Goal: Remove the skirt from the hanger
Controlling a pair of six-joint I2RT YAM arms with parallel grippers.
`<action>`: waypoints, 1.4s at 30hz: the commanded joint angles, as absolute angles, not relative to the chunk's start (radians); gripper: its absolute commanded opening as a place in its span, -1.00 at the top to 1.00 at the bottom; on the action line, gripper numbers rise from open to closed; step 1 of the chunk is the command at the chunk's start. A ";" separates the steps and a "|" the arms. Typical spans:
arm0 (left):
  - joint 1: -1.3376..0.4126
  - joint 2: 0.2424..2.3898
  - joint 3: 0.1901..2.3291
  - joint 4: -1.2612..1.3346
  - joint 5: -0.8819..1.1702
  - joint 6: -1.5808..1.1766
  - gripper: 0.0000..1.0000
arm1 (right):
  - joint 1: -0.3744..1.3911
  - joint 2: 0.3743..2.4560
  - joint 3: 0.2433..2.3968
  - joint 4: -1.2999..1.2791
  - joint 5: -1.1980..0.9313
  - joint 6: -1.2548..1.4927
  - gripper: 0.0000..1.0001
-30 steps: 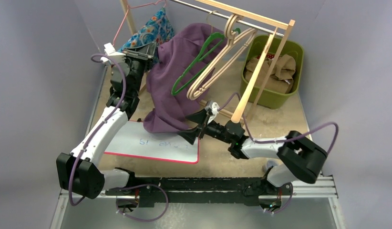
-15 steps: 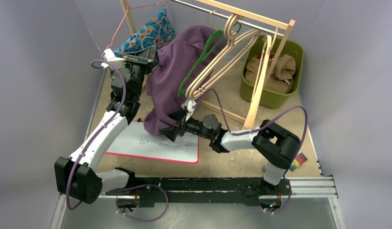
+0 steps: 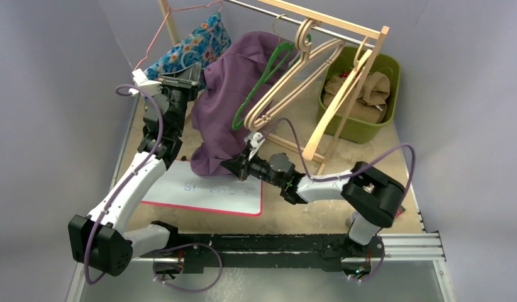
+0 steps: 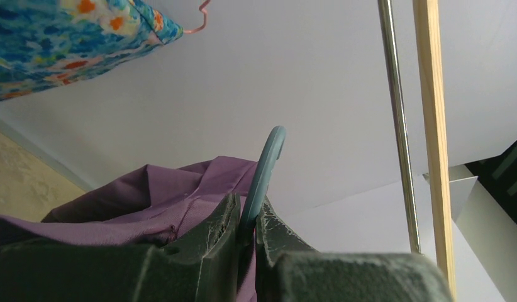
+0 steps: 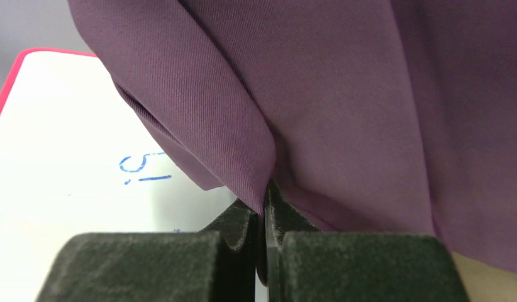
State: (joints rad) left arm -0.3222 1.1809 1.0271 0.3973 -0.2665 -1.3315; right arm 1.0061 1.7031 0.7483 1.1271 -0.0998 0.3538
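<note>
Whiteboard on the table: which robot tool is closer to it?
Right. The right tool pinches the bottom of the purple skirt just over the whiteboard, at its far edge. The left tool is farther back, clamped on the hanger.

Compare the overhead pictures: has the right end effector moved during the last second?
Yes. Against the whiteboard, the right end effector has shifted left, from the board's right edge inward over its far right corner, and has shut on the purple skirt at its hem.
</note>
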 commanded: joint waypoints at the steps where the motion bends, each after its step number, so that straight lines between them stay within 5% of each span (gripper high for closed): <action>1: -0.325 1.092 1.052 0.520 -0.331 -1.287 1.00 | 1.009 1.557 0.685 1.094 0.010 0.328 1.00; 11: -0.326 1.046 1.074 0.445 -0.403 -1.135 1.00 | 0.997 1.310 0.488 0.835 0.392 0.357 1.00; 24: -0.326 1.072 1.114 0.406 -0.362 -1.107 1.00 | 0.772 0.832 0.352 0.438 0.480 0.469 1.00; 30: -0.326 1.115 1.150 0.384 -0.150 -1.192 1.00 | 0.760 0.682 0.340 0.308 0.505 0.499 1.00; 42: -0.327 1.069 1.116 0.039 0.218 -0.997 1.00 | 0.644 0.782 0.499 0.253 0.444 0.425 1.00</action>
State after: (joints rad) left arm -0.3279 1.1553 1.0962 0.0769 0.0780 -1.0740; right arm 0.7013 0.7795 0.4252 0.2356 0.4557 0.4515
